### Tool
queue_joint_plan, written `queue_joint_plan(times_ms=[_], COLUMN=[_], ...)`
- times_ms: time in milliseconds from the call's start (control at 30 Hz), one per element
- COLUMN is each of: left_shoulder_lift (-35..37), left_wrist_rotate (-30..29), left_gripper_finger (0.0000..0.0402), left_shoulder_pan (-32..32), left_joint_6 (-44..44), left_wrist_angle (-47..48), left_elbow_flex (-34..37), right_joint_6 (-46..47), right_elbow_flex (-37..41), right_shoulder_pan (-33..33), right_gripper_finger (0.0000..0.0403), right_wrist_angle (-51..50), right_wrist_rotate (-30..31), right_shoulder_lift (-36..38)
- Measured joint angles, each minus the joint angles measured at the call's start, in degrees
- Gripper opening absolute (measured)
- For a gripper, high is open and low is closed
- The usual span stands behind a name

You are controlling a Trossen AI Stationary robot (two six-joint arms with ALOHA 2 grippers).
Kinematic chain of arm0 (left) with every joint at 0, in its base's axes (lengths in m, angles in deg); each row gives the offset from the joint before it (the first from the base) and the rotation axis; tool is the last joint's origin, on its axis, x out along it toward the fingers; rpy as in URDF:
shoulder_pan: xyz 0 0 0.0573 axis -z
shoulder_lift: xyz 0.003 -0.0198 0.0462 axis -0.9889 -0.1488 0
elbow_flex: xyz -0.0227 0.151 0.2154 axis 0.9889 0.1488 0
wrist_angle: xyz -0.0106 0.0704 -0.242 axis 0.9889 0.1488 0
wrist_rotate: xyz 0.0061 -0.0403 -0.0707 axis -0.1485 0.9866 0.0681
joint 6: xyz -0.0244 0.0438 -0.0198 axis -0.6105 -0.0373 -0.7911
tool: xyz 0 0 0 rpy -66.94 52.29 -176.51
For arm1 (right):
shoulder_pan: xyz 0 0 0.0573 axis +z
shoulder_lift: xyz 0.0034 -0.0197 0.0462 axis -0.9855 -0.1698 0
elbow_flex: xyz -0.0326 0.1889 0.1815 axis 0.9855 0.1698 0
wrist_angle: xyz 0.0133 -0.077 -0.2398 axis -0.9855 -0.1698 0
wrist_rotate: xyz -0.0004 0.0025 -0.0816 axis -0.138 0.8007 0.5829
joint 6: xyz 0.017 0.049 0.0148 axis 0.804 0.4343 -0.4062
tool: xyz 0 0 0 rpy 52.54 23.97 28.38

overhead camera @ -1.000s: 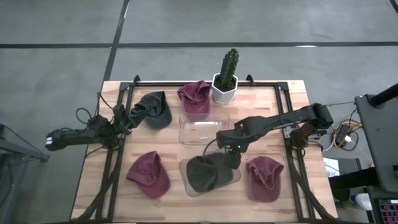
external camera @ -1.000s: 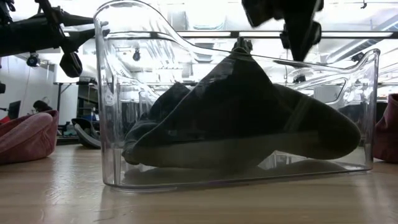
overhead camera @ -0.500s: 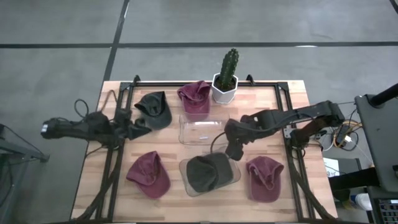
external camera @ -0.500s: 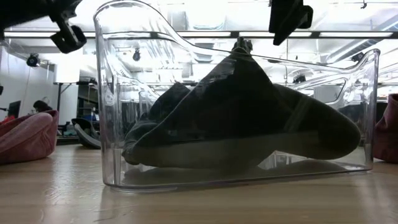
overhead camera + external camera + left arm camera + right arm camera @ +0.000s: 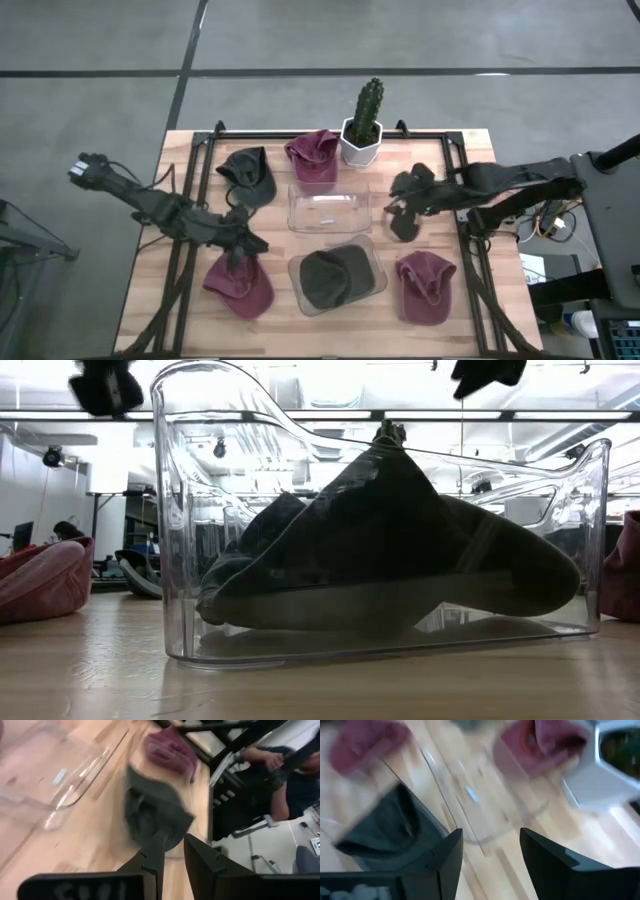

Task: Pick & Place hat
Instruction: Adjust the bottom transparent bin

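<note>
High view: dark hat (image 5: 337, 277) sits in the near clear bin (image 5: 374, 289). Your left gripper (image 5: 243, 244), fingers slightly parted and empty, hangs over the maroon hat (image 5: 240, 281); swing right, toward the dark hat. Right gripper (image 5: 402, 207) is open, empty, clear.

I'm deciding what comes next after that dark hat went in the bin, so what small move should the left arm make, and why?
Probably move the left tool right, toward the dark hat in the near bin. The near bin already holds a dark hat, the far bin sits empty, and the right tool hangs open, carrying nothing.
</note>
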Motion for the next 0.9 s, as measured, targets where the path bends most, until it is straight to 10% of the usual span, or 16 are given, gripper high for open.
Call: queue_joint_plan(times_ms=[400, 900], left_shoulder_lift=[-21.52, -40.74], left_wrist_rotate=[-2.21, 0.15], left_gripper_finger=[0.0066, 0.0066], left_shoulder_pan=[0.58, 1.11], left_joint_6=[-7.66, -27.49], left_wrist_angle=[6.06, 19.86], left_elbow_flex=[-11.99, -27.66], right_joint_6=[-4.6, -8.96], right_elbow_flex=[21.17, 21.66], right_shoulder_pan=[0.0, 0.09], right_gripper_finger=[0.0192, 0.0192], right_wrist_angle=[27.83, 27.86], right_wrist_rotate=[-5.1, -11.47], right_shoulder_lift=[21.28, 21.29])
